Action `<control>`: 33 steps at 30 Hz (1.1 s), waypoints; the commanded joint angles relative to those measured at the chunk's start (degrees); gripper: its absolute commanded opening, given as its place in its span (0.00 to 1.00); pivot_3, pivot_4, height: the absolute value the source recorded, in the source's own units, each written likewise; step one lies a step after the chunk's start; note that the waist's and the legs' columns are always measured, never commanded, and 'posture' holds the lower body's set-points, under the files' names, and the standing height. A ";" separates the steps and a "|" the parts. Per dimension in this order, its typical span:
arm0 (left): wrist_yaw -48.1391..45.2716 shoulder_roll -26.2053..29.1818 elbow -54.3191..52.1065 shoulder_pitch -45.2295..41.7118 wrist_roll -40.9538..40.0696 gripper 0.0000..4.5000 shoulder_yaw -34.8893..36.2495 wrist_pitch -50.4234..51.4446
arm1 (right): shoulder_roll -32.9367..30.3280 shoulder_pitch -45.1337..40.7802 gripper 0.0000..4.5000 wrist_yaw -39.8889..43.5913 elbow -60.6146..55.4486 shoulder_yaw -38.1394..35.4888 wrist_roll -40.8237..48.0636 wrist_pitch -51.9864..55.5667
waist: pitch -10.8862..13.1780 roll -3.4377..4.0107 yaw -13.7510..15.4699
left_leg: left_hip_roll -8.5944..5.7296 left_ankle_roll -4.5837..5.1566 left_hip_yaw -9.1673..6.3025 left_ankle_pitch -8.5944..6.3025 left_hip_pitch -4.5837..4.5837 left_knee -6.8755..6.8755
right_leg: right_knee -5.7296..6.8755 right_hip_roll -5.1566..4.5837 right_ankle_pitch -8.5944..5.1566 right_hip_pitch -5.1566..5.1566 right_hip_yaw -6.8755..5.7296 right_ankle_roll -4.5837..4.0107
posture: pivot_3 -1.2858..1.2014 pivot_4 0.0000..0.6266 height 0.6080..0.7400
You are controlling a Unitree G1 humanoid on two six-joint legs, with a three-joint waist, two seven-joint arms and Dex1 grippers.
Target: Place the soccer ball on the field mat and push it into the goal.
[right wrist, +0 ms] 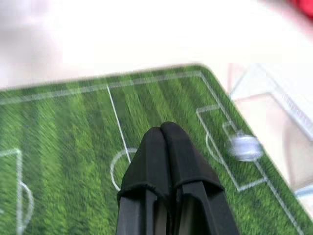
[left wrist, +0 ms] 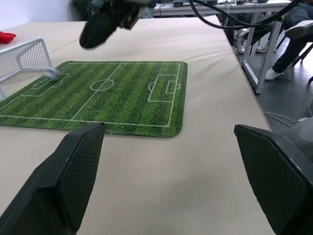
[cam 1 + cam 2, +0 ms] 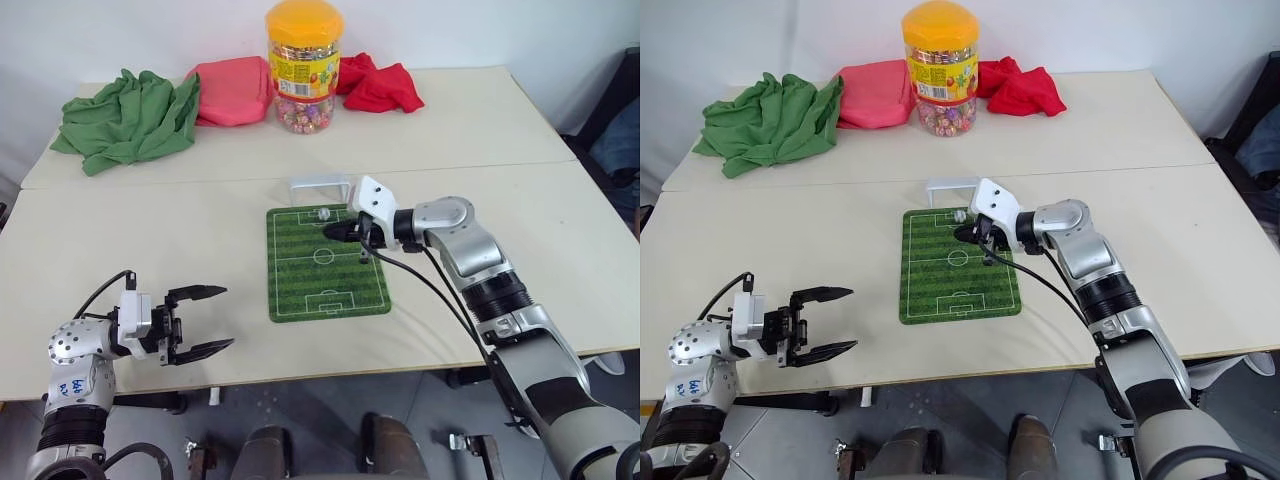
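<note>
The tiny soccer ball (image 3: pixel 323 213) lies on the far end of the green field mat (image 3: pixel 300 285), just in front of the white goal (image 3: pixel 320 187); it is blurred in the right wrist view as the ball (image 1: pixel 244 146). My right gripper (image 3: pixel 335 231) is shut and empty, hovering over the mat a little nearer than the ball and pointing left, its fingers (image 1: pixel 164 147) pressed together. My left gripper (image 3: pixel 215 320) stands open and empty near the table's front edge, left of the mat, with its fingers (image 2: pixel 73 166) wide apart.
At the table's back stand a candy jar (image 3: pixel 304 66) with an orange lid, a green cloth (image 3: pixel 130 115), a pink cloth (image 3: pixel 232 90) and a red cloth (image 3: pixel 380 85). A cable (image 3: pixel 440 300) hangs from the right arm over the table.
</note>
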 commanded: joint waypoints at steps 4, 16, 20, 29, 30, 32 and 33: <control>3.79 0.65 -1.05 0.63 0.49 1.00 0.48 4.24 | -8.58 9.05 0.09 6.96 -17.51 -2.46 7.28 12.29 | 0.00 -0.01 0.35 | 0.00 0.02 0.01 -0.02 -0.03 0.03 | -0.02 0.00 0.00 0.01 0.01 0.00 | 0.52 0.24 1.00; 10.01 1.25 1.33 -3.58 2.19 1.00 1.53 7.95 | -21.16 21.78 0.90 18.95 -15.02 -12.74 15.02 2.18 | 0.04 -0.09 0.22 | 0.00 0.05 0.09 -0.05 0.00 0.05 | -0.07 0.00 0.01 0.02 0.04 0.01 | 0.52 0.24 1.00; 9.10 2.74 0.72 -2.94 1.30 1.00 1.47 11.78 | -24.07 22.71 0.99 22.42 -5.84 -16.63 15.05 -4.45 | 0.06 -0.11 0.30 | 0.01 0.05 0.10 -0.04 0.02 0.08 | -0.06 0.00 0.01 0.04 0.04 0.01 | 0.52 0.24 1.00; 7.24 7.50 2.87 -1.84 1.50 1.00 4.50 12.93 | -27.78 19.63 0.99 25.10 15.84 -19.71 12.51 -16.18 | 0.07 -0.12 0.25 | 0.01 0.05 0.13 -0.04 0.04 0.08 | -0.08 0.00 0.01 0.06 0.05 0.01 | 0.52 0.24 1.00; 6.72 8.23 3.88 -1.82 1.66 1.00 4.87 12.78 | -27.53 19.15 0.99 24.11 17.56 -19.89 12.04 -17.24 | 0.07 -0.12 0.22 | 0.01 0.05 0.13 -0.04 0.05 0.08 | -0.07 0.00 0.01 0.06 0.05 0.01 | 0.52 0.24 1.00; 6.03 9.07 5.53 -2.27 1.76 1.00 5.17 12.60 | -26.98 17.94 0.99 22.96 20.19 -19.96 11.16 -19.11 | 0.06 -0.12 0.04 | 0.02 0.05 0.16 -0.04 0.08 0.06 | -0.07 0.00 0.01 0.06 0.06 0.01 | 0.52 0.24 1.00; 6.08 9.37 6.04 -2.62 1.66 1.00 5.37 12.72 | -26.70 17.25 0.99 22.30 21.50 -20.00 10.71 -19.83 | 0.06 -0.11 0.02 | 0.04 0.05 0.16 -0.04 0.08 0.04 | -0.07 0.00 0.01 0.06 0.06 0.01 | 0.52 0.24 1.00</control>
